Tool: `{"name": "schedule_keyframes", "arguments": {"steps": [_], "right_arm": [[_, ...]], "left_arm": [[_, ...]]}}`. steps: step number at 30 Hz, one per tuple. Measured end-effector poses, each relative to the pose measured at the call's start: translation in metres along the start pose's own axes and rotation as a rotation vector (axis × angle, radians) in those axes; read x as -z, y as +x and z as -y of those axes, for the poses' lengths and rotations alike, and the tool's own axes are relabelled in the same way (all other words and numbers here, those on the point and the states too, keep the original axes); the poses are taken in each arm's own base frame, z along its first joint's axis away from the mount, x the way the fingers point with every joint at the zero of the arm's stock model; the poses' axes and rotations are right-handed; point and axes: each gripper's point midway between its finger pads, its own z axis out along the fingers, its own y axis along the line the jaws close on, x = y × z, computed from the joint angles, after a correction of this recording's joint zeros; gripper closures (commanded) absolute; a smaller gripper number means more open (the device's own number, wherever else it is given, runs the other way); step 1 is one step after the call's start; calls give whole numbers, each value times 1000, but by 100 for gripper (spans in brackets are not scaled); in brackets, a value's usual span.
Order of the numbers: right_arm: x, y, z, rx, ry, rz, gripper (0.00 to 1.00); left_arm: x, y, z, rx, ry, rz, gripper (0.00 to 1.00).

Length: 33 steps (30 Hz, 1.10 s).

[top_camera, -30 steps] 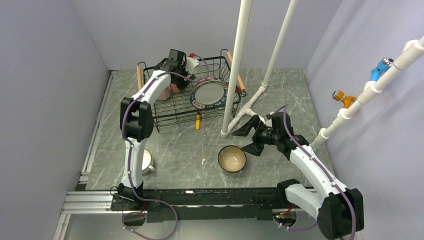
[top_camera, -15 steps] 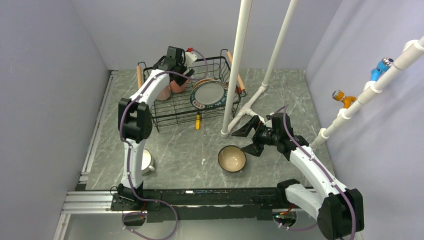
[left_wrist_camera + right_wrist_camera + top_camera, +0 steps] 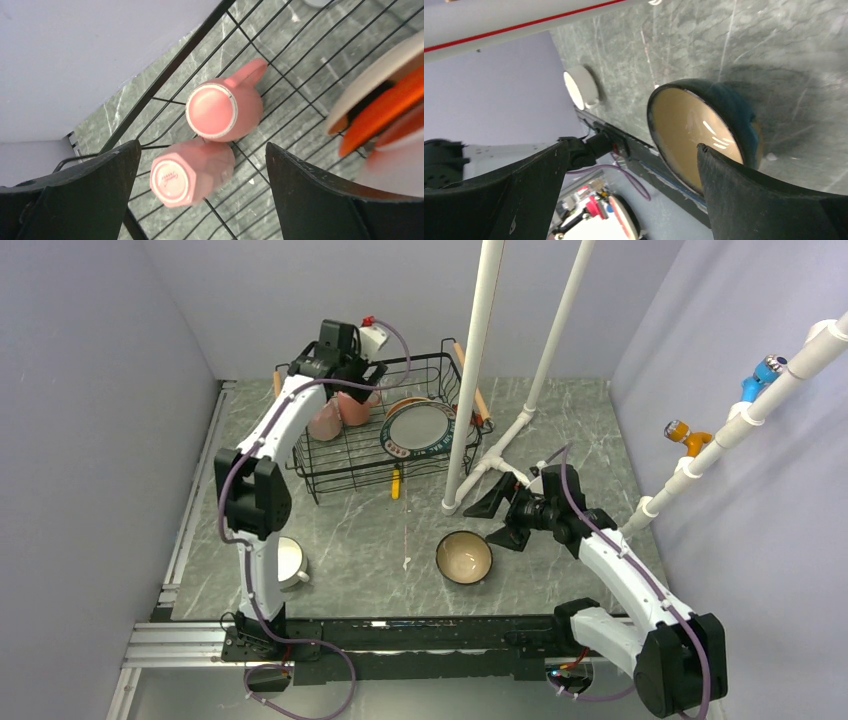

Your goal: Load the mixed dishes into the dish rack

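Note:
The dish rack (image 3: 345,458) stands at the back of the table. Two pink mugs (image 3: 325,422) (image 3: 352,408) rest upside down in its left half; in the left wrist view they (image 3: 224,107) (image 3: 190,172) sit side by side on the wires (image 3: 300,115). The big plate (image 3: 418,428) leans in the right half with the cream, orange-backed dish (image 3: 404,403) (image 3: 385,107) behind it. My left gripper (image 3: 335,352) (image 3: 202,145) hangs open above the mugs, holding nothing. The dark-blue bowl (image 3: 464,557) (image 3: 694,130) sits on the table. My right gripper (image 3: 497,515) (image 3: 633,145) is open just right of it. The white cup (image 3: 288,562) (image 3: 581,87) stands near the left arm's base.
Two white pipes (image 3: 470,390) rise just right of the rack, their feet between the rack and my right arm. A small yellow tool (image 3: 397,481) lies at the rack's front edge. Wooden handles (image 3: 279,395) (image 3: 473,380) cap the rack's short sides. Grey walls close in on three sides.
My left arm has lifted up above the pink mugs, with its gripper still open. The right gripper has stayed in place by the bowl.

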Motion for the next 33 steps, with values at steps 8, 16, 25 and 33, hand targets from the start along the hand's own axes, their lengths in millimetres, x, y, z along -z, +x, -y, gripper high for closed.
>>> {"name": "schedule_keyframes", "arguments": {"steps": [8,16,25,33], "right_arm": [[-1,-14,23,207,143,18,1],[12,-21,32,380,198,74,1],[1,-2,60,442,273,37,2],[-14,14,73,571,405,46,4]], "left_arm": [[100,-41,-5,207,32,154,1],[202,-5,53,485,241,239,1],[247,69,120,701,419,161,1],[263,130,156,847,453,15,1]]}}
